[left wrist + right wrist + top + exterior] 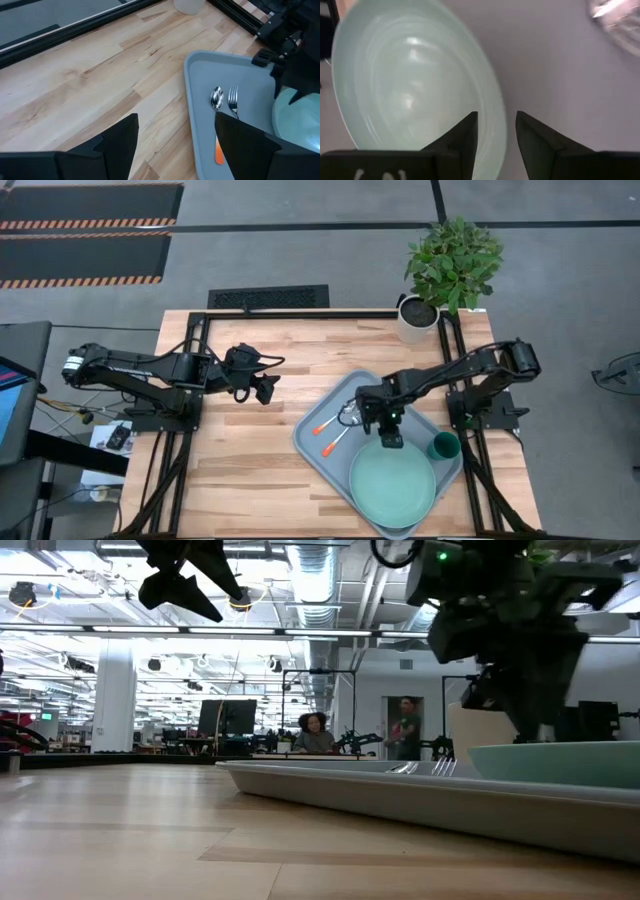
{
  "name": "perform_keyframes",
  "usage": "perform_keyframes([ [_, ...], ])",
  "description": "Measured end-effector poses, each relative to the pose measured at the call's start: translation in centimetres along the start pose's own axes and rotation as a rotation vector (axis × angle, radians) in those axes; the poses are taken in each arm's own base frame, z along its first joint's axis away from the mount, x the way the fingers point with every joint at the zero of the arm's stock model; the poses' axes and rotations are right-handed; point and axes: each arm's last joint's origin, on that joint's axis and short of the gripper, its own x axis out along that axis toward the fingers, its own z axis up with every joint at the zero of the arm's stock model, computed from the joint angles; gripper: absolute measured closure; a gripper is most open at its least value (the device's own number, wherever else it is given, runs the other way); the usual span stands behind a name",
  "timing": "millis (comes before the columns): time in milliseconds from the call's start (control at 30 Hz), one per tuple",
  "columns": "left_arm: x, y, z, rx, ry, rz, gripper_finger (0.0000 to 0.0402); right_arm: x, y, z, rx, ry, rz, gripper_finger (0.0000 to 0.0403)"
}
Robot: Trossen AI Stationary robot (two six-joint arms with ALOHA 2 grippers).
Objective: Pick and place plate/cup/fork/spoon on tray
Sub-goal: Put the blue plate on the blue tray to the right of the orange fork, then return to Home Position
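**Right gripper at the plate's rim, everything on the tray**

The right gripper (390, 439) hangs over the plate's (392, 483) rim, jaws slightly apart around the edge, gripping nothing that I can tell. The plate lies on the tray (312, 416) beside the cup (443, 446), with the fork (233, 98) and spoon (216, 97) nearby. The left gripper (268, 389) waits open, off the tray, above the wooden table (240, 480).

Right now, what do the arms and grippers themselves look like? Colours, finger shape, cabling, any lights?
Both arms are dark, near-black, jointed links. The left gripper and right gripper each carry two flat, angular black fingers, wedge-shaped in the wrist views. Black cable loops out near the left wrist, and that arm has a pale band near its base. A small green light glows by the right gripper.
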Motion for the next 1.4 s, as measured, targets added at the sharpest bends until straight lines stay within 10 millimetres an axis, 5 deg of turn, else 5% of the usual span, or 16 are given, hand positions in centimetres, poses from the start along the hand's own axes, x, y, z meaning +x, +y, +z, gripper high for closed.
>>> perform_keyframes([
  [400, 0.0, 0.0, 0.0, 0.001, 0.003, 0.001, 0.0152, -5.2, -2.9, 3.4, 0.068, -0.199, -0.065, 0.0256],
  [800, 0.0, 0.2, -0.1, 0.008, -0.007, 0.037, 0.0152, -5.9, -4.6, 3.5, 0.025, -0.230, -0.234, 0.0280],
  [1000, 0.0, 0.2, 0.0, 0.017, -0.005, 0.027, 0.0152, -6.5, -4.3, 4.0, 0.037, -0.273, -0.176, 0.0281],
  [1233, 0.2, 0.3, 1.2, 0.003, 0.036, -0.137, 0.0152, -12.9, -1.2, 6.5, -0.033, -0.435, -0.086, 0.0281],
  [1400, -0.5, 0.5, 2.2, -0.038, 0.012, -0.252, 0.0152, -18.2, 1.4, 6.4, -0.123, -0.569, -0.094, 0.0282],
])
